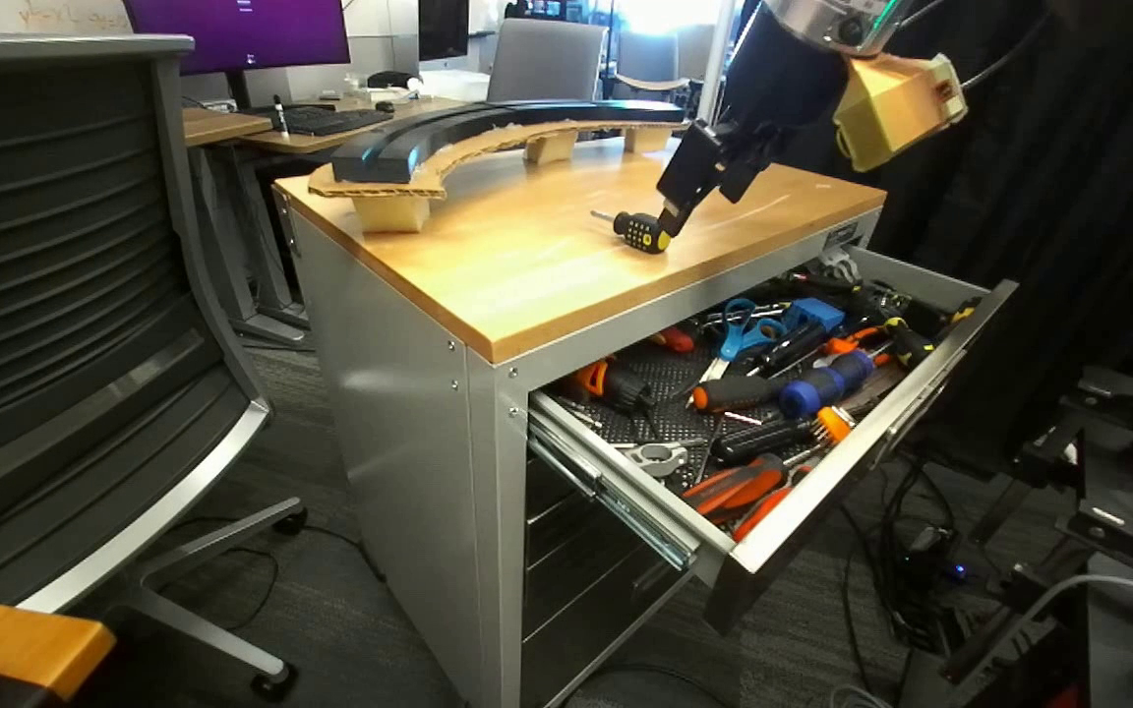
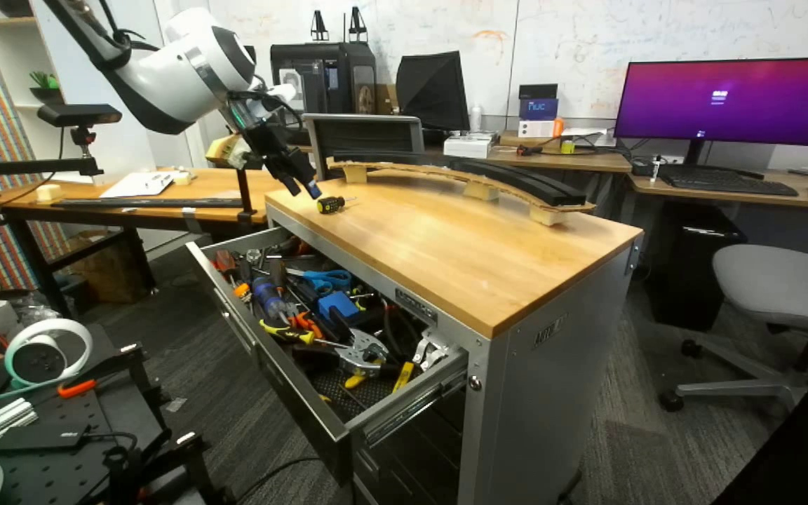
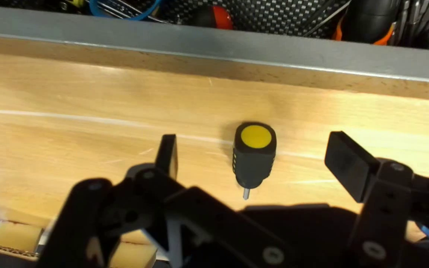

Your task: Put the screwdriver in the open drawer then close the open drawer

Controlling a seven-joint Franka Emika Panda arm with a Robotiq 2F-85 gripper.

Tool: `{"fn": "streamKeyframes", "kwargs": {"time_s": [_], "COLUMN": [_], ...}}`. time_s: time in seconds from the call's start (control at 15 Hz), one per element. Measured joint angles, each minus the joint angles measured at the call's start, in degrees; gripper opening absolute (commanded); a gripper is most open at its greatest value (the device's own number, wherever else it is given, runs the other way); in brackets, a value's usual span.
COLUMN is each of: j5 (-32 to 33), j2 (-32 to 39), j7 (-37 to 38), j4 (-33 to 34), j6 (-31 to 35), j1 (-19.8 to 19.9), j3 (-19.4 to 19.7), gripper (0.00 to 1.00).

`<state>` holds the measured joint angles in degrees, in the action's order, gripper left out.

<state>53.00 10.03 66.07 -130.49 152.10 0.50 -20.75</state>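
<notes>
Screwdriver [image 3: 253,163], stubby, black and yellow, laid on the wooden tabletop [image 1: 517,285] near its drawer-side edge, tip pointed away from that edge. Gripper [image 3: 258,162]: jaws spread wide, nothing grasped. Open drawer [image 1: 844,458], stocked with tools [image 1: 748,392], pulled out below the same edge.

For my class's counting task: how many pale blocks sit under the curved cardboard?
3, in an exterior view: a near block under one end of the cardboard, a middle block, a far block toward the other end. More may be hidden.

The stubby black-and-yellow screwdriver [image 3: 253,162] lies flat on the wooden top [image 2: 418,238]. The grey tool drawer [image 1: 852,455] below stands open.
</notes>
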Motion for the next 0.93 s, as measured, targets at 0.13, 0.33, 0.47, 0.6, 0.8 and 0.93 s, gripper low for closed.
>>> {"fn": "streamKeyframes", "kwargs": {"time_s": [0.13, 0.33, 0.47, 0.6, 0.8, 0.93], "j5": [3.8, 7.9, 10.3, 12.9, 16.5, 20.0], "j2": [2.1, 4.7, 6.3, 8.0, 10.5, 11.5], "j7": [4.7, 9.8, 12.7, 15.6, 19.3, 22.2], "j4": [1.6, 3.6, 5.0, 6.9, 9.8, 11.5], "j6": [0.1, 0.1, 0.1, 0.0, -0.4, -1.4], "j1": [-0.1, -0.3, -0.6, -1.3, -2.4, -3.2], "j3": [0.5, 1.1, 1.2, 1.3, 1.8, 2.6], "gripper": [1.0, 0.73, 0.56, 0.42, 0.18, 0.12]}}
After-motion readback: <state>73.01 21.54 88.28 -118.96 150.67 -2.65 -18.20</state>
